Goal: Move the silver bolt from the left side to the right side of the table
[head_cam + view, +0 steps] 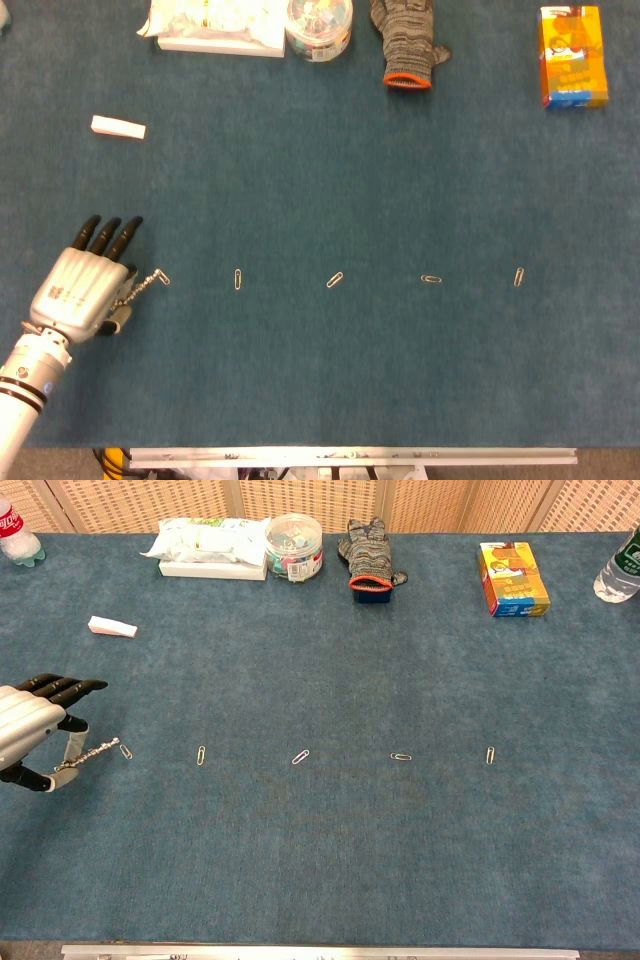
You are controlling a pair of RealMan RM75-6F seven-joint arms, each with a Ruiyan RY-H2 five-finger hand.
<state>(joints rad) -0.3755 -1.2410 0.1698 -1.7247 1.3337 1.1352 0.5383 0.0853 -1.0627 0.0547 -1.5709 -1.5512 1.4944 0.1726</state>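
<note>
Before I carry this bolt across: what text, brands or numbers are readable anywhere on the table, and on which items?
No text reads clearly in either view.
Orange box: printing on its face, too blurred to read.
Bottle with red label: white lettering, too small to read.
Tissue pack: markings too blurred to read.
Round tub: label unreadable.
Left hand: small marks on its back, unreadable.
</note>
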